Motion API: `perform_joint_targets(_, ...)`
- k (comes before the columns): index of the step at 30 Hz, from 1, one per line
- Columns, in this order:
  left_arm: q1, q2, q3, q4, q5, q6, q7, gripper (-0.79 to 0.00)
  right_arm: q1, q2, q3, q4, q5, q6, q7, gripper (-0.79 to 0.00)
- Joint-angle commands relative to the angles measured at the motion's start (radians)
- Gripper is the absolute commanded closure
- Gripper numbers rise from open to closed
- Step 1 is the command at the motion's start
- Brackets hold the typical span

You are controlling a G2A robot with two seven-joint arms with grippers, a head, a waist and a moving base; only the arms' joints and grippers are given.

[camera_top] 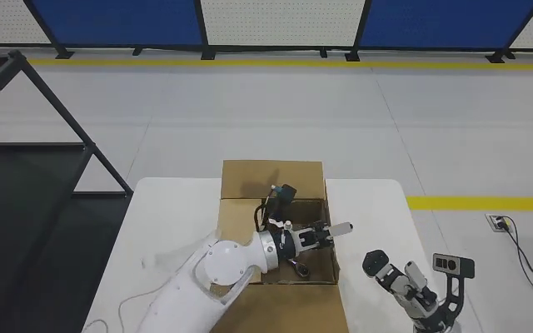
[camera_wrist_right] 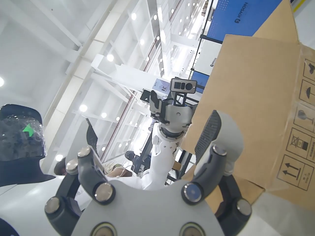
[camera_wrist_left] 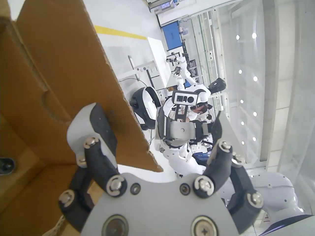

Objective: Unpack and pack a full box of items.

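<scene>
An open cardboard box stands in the middle of the white table, flaps spread. A small black item lies near its front. My left gripper hangs at the box's right wall. In the left wrist view the left gripper is open, and the edge of the box wall runs between its fingers, one inside and one outside. My right gripper is over the table to the right of the box. It is open and holds nothing, with the box's outer wall beside it.
The white tabletop stretches on both sides of the box. A black metal frame stands left of the table. Blue panels and a yellow floor line lie beyond, and a floor socket lies at the right.
</scene>
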Motion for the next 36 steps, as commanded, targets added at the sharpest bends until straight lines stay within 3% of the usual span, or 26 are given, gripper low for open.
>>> perform_joint_targets(1,-0.017,-0.014,0.027,0.023,-0.005,-0.002,0.024,-0.785,-0.024,0.001,0.018,-0.005,0.027,-0.032,0.022,-0.785)
perform_joint_targets(11,-0.097,-0.096,0.157,0.209,-0.031,-0.012,0.093,-0.785,-0.143,-0.001,0.094,-0.018,0.095,-0.118,0.017,-0.785)
perform_joint_targets(22,-0.128,-0.162,0.204,0.339,-0.055,-0.043,0.118,-0.785,-0.060,-0.009,0.043,0.033,-0.073,0.097,-0.113,-0.785)
perform_joint_targets(29,-0.111,-0.157,0.138,0.299,-0.058,-0.082,0.105,-0.785,0.004,-0.015,-0.001,0.092,-0.130,0.168,-0.161,-0.785)
perform_joint_targets(36,-0.026,-0.111,-0.024,0.111,-0.034,-0.106,0.085,-0.785,0.029,-0.018,-0.011,0.142,-0.141,0.202,-0.161,-0.785)
